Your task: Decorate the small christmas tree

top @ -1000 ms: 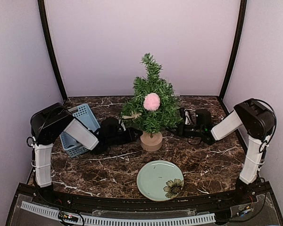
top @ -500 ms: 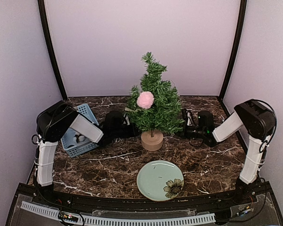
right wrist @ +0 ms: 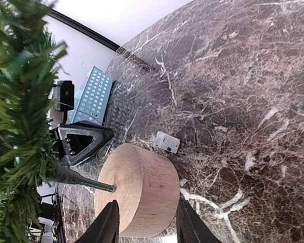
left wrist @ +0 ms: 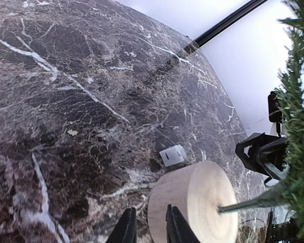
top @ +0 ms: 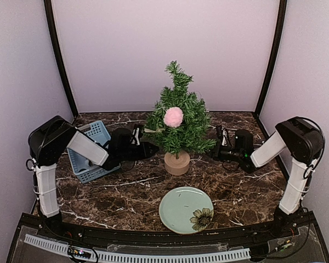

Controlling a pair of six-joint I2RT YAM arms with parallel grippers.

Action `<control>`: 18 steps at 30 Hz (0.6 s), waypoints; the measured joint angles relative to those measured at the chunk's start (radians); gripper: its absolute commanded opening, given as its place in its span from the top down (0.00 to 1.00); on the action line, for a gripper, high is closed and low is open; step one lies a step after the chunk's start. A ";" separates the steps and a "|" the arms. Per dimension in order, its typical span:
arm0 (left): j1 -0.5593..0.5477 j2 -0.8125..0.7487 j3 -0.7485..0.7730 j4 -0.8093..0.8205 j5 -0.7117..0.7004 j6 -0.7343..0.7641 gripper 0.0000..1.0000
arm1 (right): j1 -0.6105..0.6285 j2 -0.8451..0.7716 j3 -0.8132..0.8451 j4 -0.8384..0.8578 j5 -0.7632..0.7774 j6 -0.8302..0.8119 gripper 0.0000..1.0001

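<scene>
The small christmas tree stands upright mid-table on its round light-wood stump. A pink pompom sits on its front, and a tan ornament hangs on its left side. My left gripper lies low just left of the stump. In the left wrist view it is narrowly open and empty, with the stump close ahead to the right. My right gripper is low on the right, a little apart from the stump. In the right wrist view it is partly open and empty, facing the stump.
A blue perforated basket with a small item inside stands at the left. A green flowered plate lies in front of the tree. A small white clip lies on the marble beside the stump and also shows in the right wrist view.
The tree turned a little, then partly back. The left arm drew back to the left and the right gripper backed off a little to the right.
</scene>
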 measured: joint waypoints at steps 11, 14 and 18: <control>-0.061 -0.088 -0.148 0.060 -0.033 -0.077 0.67 | -0.061 -0.031 -0.066 0.074 0.014 0.049 0.61; -0.106 -0.088 -0.149 0.075 -0.038 -0.095 0.65 | -0.066 -0.031 -0.066 0.084 0.022 0.055 0.61; -0.147 -0.083 -0.146 0.093 -0.041 -0.111 0.65 | -0.066 -0.031 -0.065 0.092 0.025 0.056 0.61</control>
